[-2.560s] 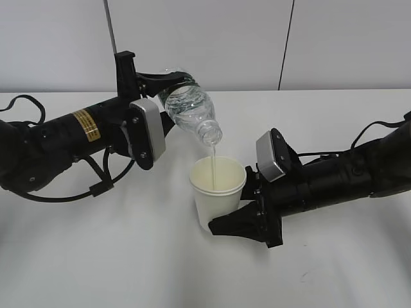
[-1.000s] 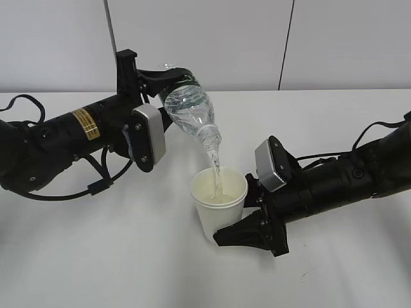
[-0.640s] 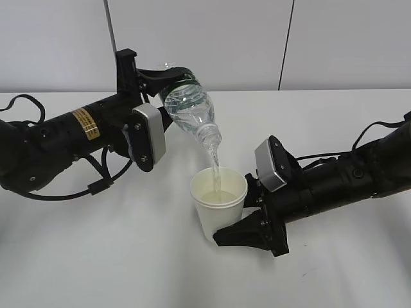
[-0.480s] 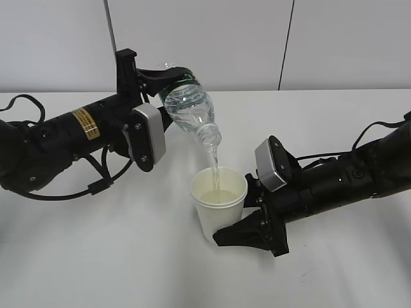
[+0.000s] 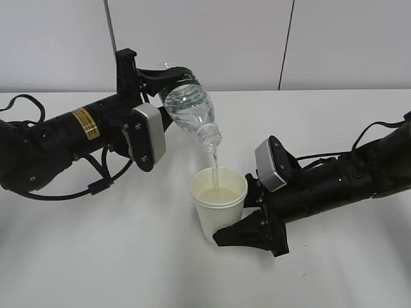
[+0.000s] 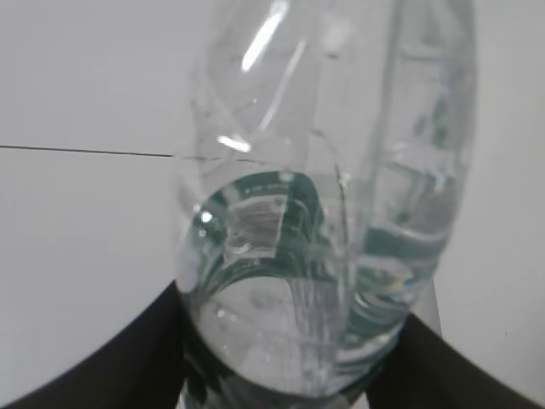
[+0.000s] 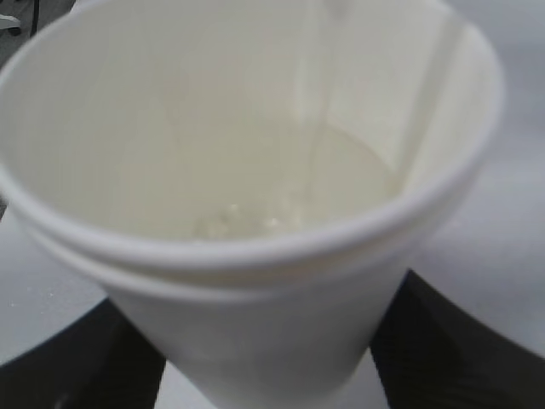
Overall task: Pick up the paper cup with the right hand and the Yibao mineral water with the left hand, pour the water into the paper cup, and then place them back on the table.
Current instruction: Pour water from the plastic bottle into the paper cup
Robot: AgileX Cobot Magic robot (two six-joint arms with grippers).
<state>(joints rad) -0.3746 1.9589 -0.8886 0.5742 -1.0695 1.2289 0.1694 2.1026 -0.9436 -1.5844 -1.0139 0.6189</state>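
Yibao mineral water [image 5: 187, 108] clamped in left hand [image 5: 156, 76], neck tilted down-right over frame-centre paper cup [image 5: 219, 203] gripped by right hand [image 5: 247, 231], stream landing inside.

Setting: probably a robotics lab or test room. A plain white table [image 5: 96, 269] stands against bare white wall panels [image 5: 347, 38]. Two black robot arms [image 5: 58, 138] reach in over it.

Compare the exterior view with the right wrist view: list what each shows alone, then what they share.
Only the exterior view shows the left hand tilting the Yibao mineral water neck-down, both arms, and the table around them. Only the right wrist view shows the water pooled in the paper cup from close by, bubbles included. Both show the cup held in the right hand, its fingers on either side, and the thin stream falling into it.
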